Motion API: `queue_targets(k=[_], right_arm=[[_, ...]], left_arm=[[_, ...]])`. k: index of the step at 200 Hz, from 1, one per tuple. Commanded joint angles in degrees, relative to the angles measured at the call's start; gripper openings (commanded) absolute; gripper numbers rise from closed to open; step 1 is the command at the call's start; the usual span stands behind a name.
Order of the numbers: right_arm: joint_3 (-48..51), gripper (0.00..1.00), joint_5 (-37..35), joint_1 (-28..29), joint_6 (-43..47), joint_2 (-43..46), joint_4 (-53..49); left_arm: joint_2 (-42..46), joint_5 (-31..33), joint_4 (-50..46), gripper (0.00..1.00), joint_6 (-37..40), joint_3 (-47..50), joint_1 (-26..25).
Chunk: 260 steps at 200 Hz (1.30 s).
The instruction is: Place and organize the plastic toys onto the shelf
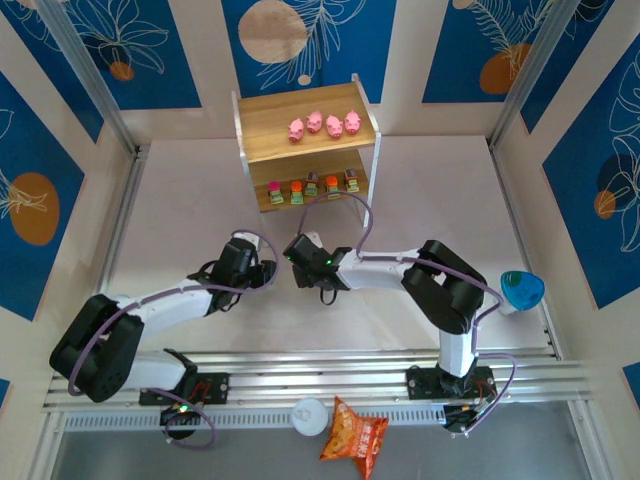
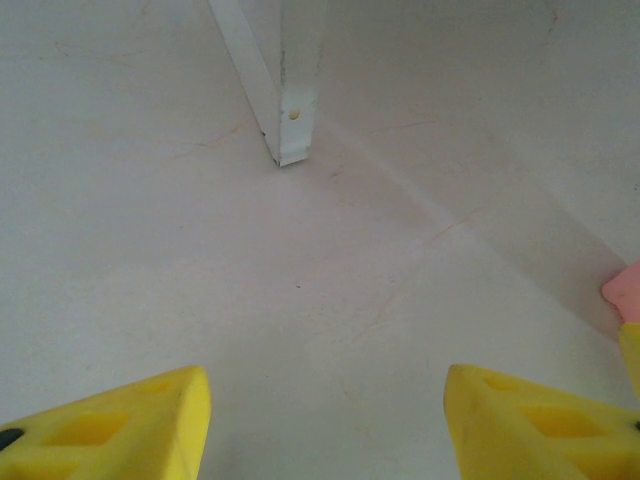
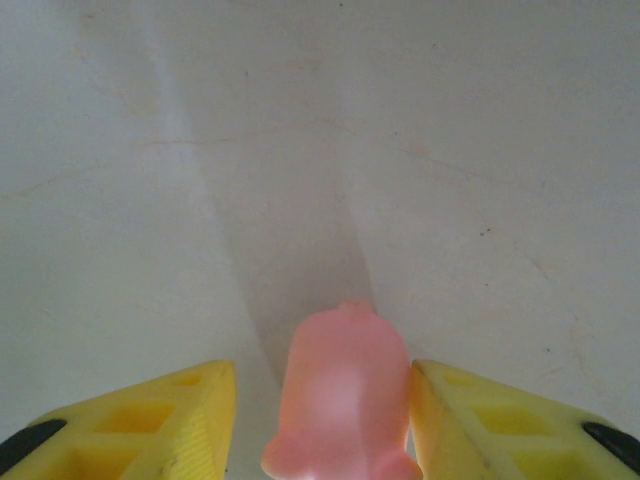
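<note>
Fingers (image 3: 150,420) of the right gripper (image 3: 320,368) stand apart around a pink pig (image 3: 340,400) on the table (image 3: 450,150). One finger touches its flank and a sliver of table shows between the pig and the other, so the jaws are not clamped on it, though the close, blurred wrist view leaves that contact a little uncertain. The left gripper (image 2: 325,375) is spread wide with bare table between its fingers, and a shelf leg (image 2: 290,110) stands beyond them. From above, both grippers are in front of the shelf (image 1: 265,135), near its front edge, tips close together, both about equally far from the shelf. Four pigs (image 1: 314,123) stand in a row on the shelf's top board, and five blocky toys (image 1: 312,184) line its lower board. An orange bag (image 1: 352,435) lies well away from the shelf, past the arm bases.
</note>
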<state>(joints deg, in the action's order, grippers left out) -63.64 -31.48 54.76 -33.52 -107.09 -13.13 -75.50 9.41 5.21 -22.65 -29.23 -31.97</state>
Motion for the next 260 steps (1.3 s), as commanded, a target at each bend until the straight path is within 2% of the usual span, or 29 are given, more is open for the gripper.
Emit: queue_targets(k=[1,47,148,260], right_arm=[[-1.4,0.46,0.46,0.37,-0.24,-1.11,-1.16],[-1.57,0.44,-0.44,0.56,0.27,-1.19,-1.95],[-2.98,0.31,-2.88,2.1,1.22,-2.25,-4.09],[-5.96,0.28,-4.73,4.01,2.65,5.01,-10.96]], left_arm=[[-0.04,-0.97,1.29,0.64,-0.88,-0.06,0.8],[-0.09,-1.3,1.38,0.64,-0.98,-0.09,0.93],[-0.04,-1.75,1.38,0.64,-1.07,-0.14,1.25],[0.1,-2.46,1.54,0.64,-0.79,-0.11,1.31]])
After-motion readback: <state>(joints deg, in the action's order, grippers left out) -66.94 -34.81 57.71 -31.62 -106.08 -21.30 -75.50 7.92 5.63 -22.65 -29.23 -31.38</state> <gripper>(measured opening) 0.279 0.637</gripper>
